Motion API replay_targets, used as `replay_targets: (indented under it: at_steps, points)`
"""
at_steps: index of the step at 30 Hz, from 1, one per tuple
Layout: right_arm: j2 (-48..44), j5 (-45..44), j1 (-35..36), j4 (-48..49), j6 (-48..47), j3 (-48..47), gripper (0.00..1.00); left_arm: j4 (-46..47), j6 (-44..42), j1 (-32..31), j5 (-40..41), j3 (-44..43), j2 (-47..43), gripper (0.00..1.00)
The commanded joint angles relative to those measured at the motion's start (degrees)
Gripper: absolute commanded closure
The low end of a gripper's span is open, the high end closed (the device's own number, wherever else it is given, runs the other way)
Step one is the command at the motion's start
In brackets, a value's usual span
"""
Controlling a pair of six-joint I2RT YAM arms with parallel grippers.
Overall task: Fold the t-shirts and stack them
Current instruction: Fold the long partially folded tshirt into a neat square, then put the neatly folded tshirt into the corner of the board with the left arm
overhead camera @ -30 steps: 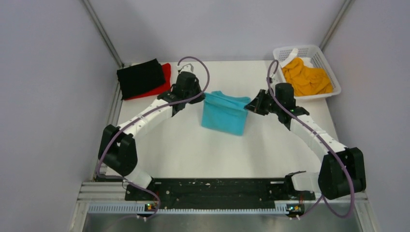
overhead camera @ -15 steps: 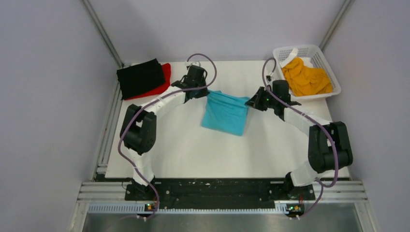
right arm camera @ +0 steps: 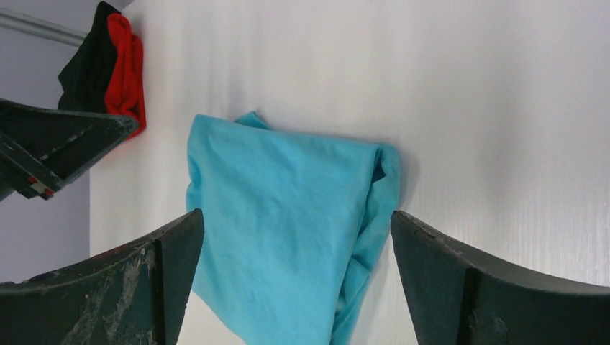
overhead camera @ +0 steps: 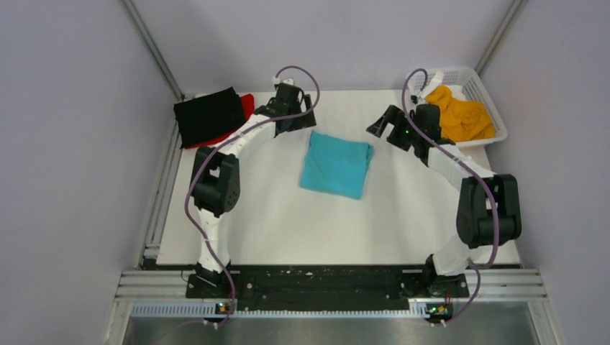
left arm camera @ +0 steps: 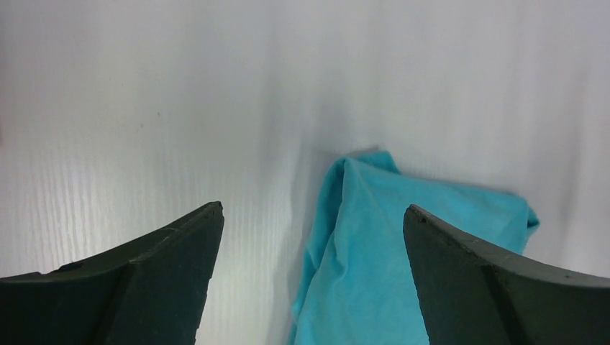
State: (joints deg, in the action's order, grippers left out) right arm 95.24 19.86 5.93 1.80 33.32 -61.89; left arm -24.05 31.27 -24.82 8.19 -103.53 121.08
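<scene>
Turquoise t-shirt (overhead camera: 336, 164), folded, slightly rumpled

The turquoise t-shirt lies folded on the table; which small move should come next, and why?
Probably lower the open left hand and right hand to grip the turquoise t-shirt: it lies folded, unheld, apart from the black t-shirt stack.

Top view overhead; wrist views close, sharing turquoise t-shirt (overhead camera: 336, 164).

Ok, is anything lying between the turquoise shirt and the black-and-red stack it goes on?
No object lies between the turquoise shirt and the black shirt on the red shirt, only table. The left arm reaches across that line, left claw open.
</scene>
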Motion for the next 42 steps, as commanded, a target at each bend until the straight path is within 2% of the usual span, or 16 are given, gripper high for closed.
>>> replay_targets:
  at_steps: [1, 5, 10, 14, 20, 23, 25, 28, 30, 31, 32, 35, 39, 42]
  points:
    - [-9.4, 1.3, -0.1, 1.2, -1.7, 7.8, 0.01, 4.1, -4.6, -0.4, -6.1, 9.7, -7.4, 0.01]
    - [-16.5, 4.3, -0.1, 2.6, -2.1, 16.9, 0.01, 3.3, -5.7, -0.4, -10.1, 13.1, -6.2, 0.01]
    - [-25.4, 5.9, -0.1, 0.2, -3.4, 23.1, 0.01, 0.0, -6.2, -0.4, -14.1, 10.1, -0.5, 0.05]
    - [-32.1, 4.0, -0.1, -3.5, -4.2, 24.8, 0.01, -2.8, -5.3, -0.5, -16.7, 6.3, 4.6, 0.13]
    - [-37.8, -1.0, -0.1, -6.9, -5.5, 25.6, 0.01, -2.8, -2.8, -1.2, -20.1, 6.0, 9.1, 0.27]
    - [-38.4, -2.3, -0.1, -7.6, -6.0, 25.8, 0.01, -4.1, -2.0, -3.4, -15.6, 6.7, 8.7, 0.38]
    - [-38.4, -3.0, -0.1, -7.6, -6.0, 25.9, 0.01, -5.4, -2.0, -6.2, -9.9, 7.3, 7.9, 0.41]
    - [-38.3, -4.2, 0.0, -7.9, -6.1, 26.0, 0.01, -10.4, -1.7, -10.1, -0.9, 5.2, 9.1, 0.51]
    - [-38.5, -4.7, -0.1, -7.9, -6.1, 26.2, 0.01, -11.9, -0.9, -11.6, -0.6, 3.9, 10.5, 0.64]
    - [-38.7, -4.9, -0.1, -7.9, -6.1, 26.4, 0.01, -11.9, -0.1, -12.0, -1.2, 3.7, 11.1, 0.78]
    - [-38.9, -5.2, -0.1, -8.1, -6.1, 26.4, 0.01, -12.0, 1.7, -12.2, -0.6, 3.6, 11.5, 0.98]
    - [-40.1, -6.9, 0.0, -8.9, -6.8, 26.4, 0.01, -11.7, 2.2, -13.0, 3.9, 2.9, 11.0, 1.00]
    - [-41.7, -10.2, 0.0, -9.6, -6.9, 26.9, 0.01, -15.9, -1.3, -13.3, 20.7, -1.6, 8.4, 1.00]
    - [-41.7, -11.6, -0.1, -10.6, -7.3, 26.6, 0.01, -14.0, -8.3, -11.7, 33.0, -2.0, 6.3, 1.00]
